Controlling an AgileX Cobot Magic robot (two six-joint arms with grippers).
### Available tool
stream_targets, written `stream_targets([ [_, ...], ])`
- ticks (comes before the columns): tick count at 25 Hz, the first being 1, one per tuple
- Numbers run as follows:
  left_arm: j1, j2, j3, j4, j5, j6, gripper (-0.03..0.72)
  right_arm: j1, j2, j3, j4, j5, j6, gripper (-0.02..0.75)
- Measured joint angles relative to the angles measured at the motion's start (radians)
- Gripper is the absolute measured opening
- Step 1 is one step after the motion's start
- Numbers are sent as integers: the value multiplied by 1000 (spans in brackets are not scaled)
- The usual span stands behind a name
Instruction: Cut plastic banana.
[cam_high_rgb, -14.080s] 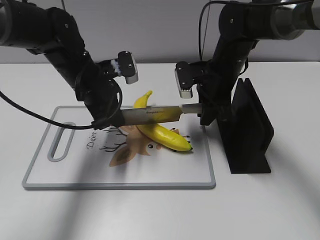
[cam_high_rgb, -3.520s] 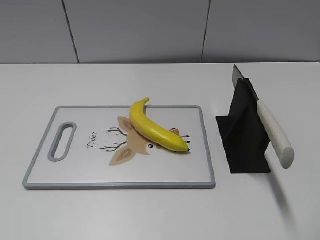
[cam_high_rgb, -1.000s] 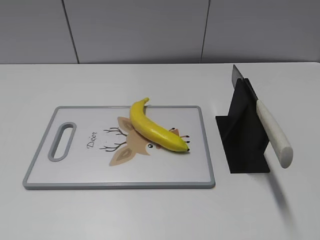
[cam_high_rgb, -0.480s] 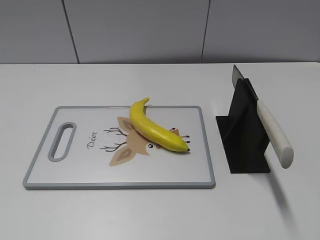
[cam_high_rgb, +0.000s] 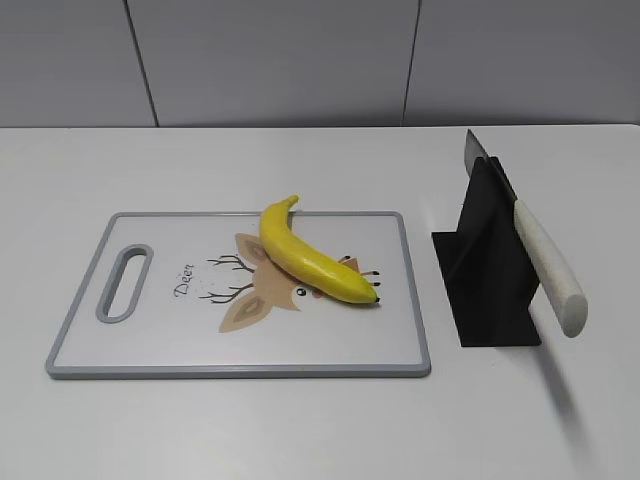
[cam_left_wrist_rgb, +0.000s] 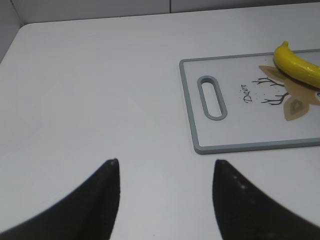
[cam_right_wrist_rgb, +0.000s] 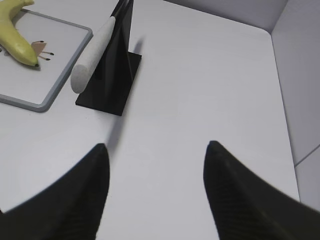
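The plastic banana (cam_high_rgb: 312, 257) lies whole on the white cutting board (cam_high_rgb: 150, 340), over its deer drawing. It also shows in the left wrist view (cam_left_wrist_rgb: 300, 66) and the right wrist view (cam_right_wrist_rgb: 15, 35). The knife (cam_high_rgb: 545, 268) with a white handle rests in the black stand (cam_high_rgb: 490, 270), handle toward the front; it also shows in the right wrist view (cam_right_wrist_rgb: 92, 57). My left gripper (cam_left_wrist_rgb: 166, 161) is open and empty over bare table, left of the board. My right gripper (cam_right_wrist_rgb: 156, 145) is open and empty over bare table, right of the stand. Neither arm shows in the exterior view.
The cutting board (cam_left_wrist_rgb: 240, 125) has a grey rim and a handle slot (cam_left_wrist_rgb: 212, 97) at its left end. The white table runs back to a grey wall (cam_high_rgb: 300, 60). The black stand (cam_right_wrist_rgb: 112, 75) is beside the board's right edge.
Long ago both arms held the knife over the banana. Since then the arms left the exterior view and the knife sits in the stand. Nothing moved in the last second.
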Motion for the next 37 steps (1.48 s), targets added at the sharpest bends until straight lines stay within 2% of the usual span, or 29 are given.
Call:
stream_targets([
  [7,0,0,0,0,0,0,574,0,0,0,-13,0,20,470],
  [11,0,0,0,0,0,0,574,0,0,0,-69,-2,187,470],
  [37,0,0,0,0,0,0,574,0,0,0,-52,-7,186,469],
])
